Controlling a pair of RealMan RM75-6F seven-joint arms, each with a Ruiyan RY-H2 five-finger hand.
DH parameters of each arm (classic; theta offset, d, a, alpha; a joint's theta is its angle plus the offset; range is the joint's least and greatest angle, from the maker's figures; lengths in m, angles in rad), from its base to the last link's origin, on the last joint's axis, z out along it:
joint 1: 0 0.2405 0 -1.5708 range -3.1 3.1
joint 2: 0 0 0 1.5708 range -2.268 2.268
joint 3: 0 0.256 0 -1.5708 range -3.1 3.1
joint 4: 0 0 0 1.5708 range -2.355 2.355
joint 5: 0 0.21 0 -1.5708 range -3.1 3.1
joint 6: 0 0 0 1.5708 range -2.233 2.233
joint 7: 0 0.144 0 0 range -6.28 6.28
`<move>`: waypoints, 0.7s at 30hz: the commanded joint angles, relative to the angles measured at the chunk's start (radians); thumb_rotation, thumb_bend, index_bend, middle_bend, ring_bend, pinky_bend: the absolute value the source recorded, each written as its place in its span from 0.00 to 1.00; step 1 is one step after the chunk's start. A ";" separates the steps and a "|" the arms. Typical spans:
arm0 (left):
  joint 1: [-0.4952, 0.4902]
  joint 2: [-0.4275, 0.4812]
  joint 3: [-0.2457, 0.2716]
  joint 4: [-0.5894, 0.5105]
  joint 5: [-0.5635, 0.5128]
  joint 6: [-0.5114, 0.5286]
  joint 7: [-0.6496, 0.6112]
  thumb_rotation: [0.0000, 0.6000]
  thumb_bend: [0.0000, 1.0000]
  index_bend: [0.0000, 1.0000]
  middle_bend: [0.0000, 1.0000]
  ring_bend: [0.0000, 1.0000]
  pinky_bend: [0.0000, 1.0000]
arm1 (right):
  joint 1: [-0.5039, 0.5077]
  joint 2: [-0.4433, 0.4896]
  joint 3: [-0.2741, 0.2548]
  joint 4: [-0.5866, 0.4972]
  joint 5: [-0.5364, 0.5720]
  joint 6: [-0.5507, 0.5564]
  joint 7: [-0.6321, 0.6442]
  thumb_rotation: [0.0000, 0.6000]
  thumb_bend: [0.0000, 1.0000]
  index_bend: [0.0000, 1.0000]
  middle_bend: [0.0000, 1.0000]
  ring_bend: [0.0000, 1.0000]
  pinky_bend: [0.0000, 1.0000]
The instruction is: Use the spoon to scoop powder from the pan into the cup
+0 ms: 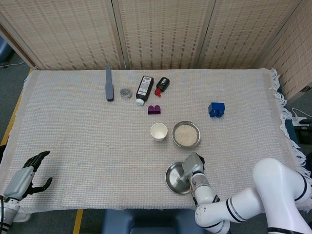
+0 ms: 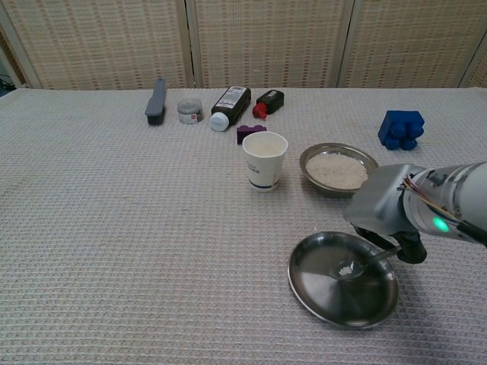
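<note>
A white paper cup [image 1: 159, 131] [image 2: 265, 160] stands upright mid-table. Just right of it sits a small steel pan [image 1: 185, 134] [image 2: 338, 169] filled with white powder. Nearer the front edge lies a wider, shallow steel pan [image 1: 173, 179] [image 2: 319, 293]. My right hand [image 1: 193, 165] [image 2: 386, 213] holds a metal spoon [image 2: 358, 265] by the handle. The spoon's bowl lies down inside the wider pan with a little white powder at it. My left hand [image 1: 27, 175] hovers over the table's front left corner, holding nothing, fingers apart.
Along the back stand a grey brush [image 1: 109, 84], a small jar [image 1: 126, 92], a dark bottle [image 1: 144, 89] lying down and a red-capped bottle [image 1: 162, 85]. A purple block [image 1: 154, 109] lies behind the cup; a blue block [image 1: 216, 109] at the right.
</note>
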 commanded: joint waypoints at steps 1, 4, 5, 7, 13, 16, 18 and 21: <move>0.000 0.002 0.000 -0.001 0.000 0.001 -0.002 1.00 0.41 0.00 0.00 0.00 0.00 | 0.009 -0.016 -0.002 0.010 0.008 0.020 -0.002 1.00 0.38 0.71 0.99 1.00 1.00; 0.002 0.001 0.002 0.001 0.002 0.001 -0.004 1.00 0.41 0.00 0.00 0.00 0.00 | 0.008 -0.015 -0.001 0.007 0.007 0.033 0.005 1.00 0.38 0.65 0.99 1.00 1.00; 0.001 0.001 0.002 0.001 0.002 0.001 -0.004 1.00 0.41 0.00 0.00 0.00 0.00 | 0.008 -0.012 -0.001 0.004 0.008 0.034 0.007 1.00 0.36 0.61 0.99 1.00 1.00; 0.003 -0.001 0.003 0.004 0.004 0.002 -0.005 1.00 0.41 0.00 0.00 0.00 0.00 | 0.007 -0.004 0.001 -0.001 0.008 0.035 0.014 1.00 0.33 0.54 0.99 1.00 1.00; 0.001 0.000 0.002 0.001 0.002 0.001 0.000 1.00 0.41 0.00 0.00 0.00 0.00 | 0.000 0.017 -0.007 -0.012 -0.012 0.031 0.034 1.00 0.24 0.44 0.99 1.00 1.00; 0.001 -0.001 0.002 0.000 0.002 0.003 0.002 1.00 0.41 0.00 0.00 0.00 0.00 | -0.005 0.020 -0.015 -0.011 -0.022 0.032 0.043 1.00 0.22 0.40 0.99 1.00 1.00; 0.002 -0.001 0.002 0.001 0.003 0.004 0.002 1.00 0.41 0.00 0.00 0.00 0.00 | -0.010 0.026 -0.018 -0.012 -0.029 0.030 0.052 1.00 0.22 0.40 0.99 1.00 1.00; 0.003 -0.002 0.001 0.002 0.002 0.007 0.000 1.00 0.41 0.00 0.00 0.00 0.00 | -0.017 0.045 -0.019 -0.024 -0.057 0.029 0.074 1.00 0.22 0.39 0.99 1.00 1.00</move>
